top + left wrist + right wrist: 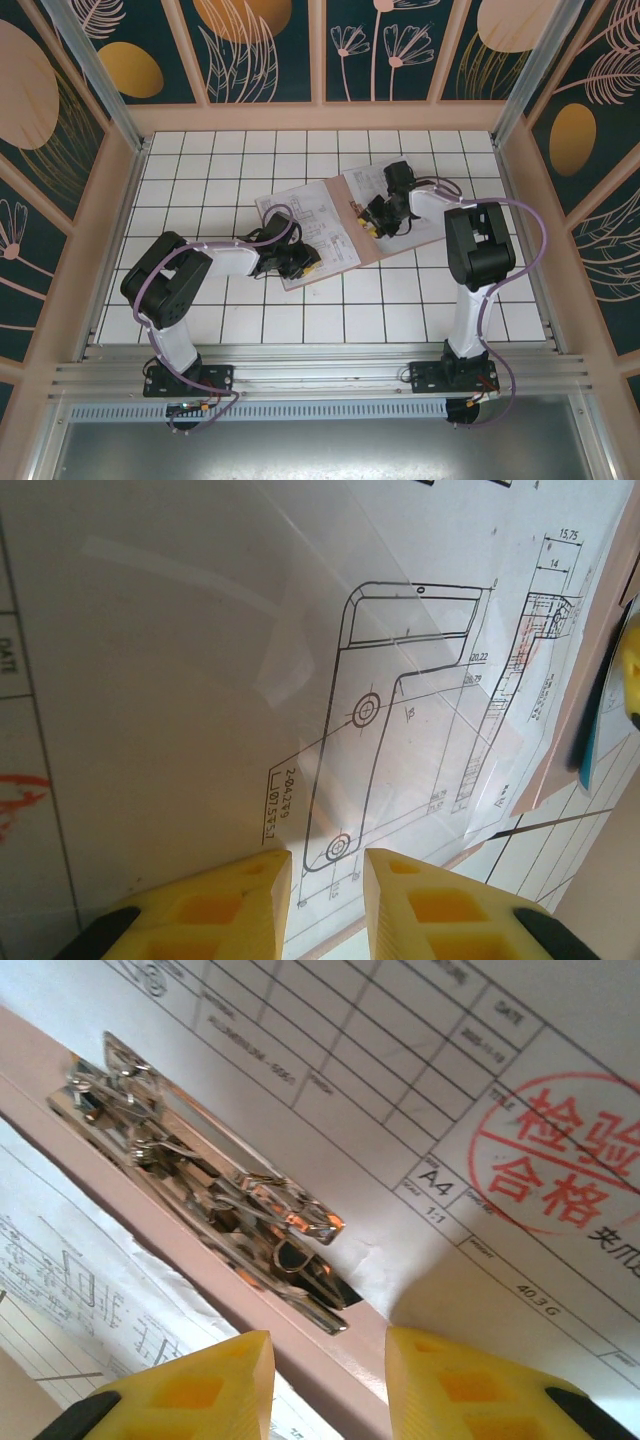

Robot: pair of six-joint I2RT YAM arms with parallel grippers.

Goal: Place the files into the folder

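Observation:
The pinkish-brown folder lies open in the middle of the tiled table. White files printed with line drawings cover its left half. My left gripper is over their near corner; in the left wrist view it is open just above a drawing sheet, nothing between its fingers. A cyan-blue sheet edge peeks out at the right. My right gripper is over the fold; in the right wrist view it is open above the folder's spine, beside a red-stamped sheet.
A shiny metal clip is fixed along the folder's spine, just ahead of my right fingers. White tiled table extends around the folder, bounded by dark teal side walls with pink frames. Both arms reach in over the near half.

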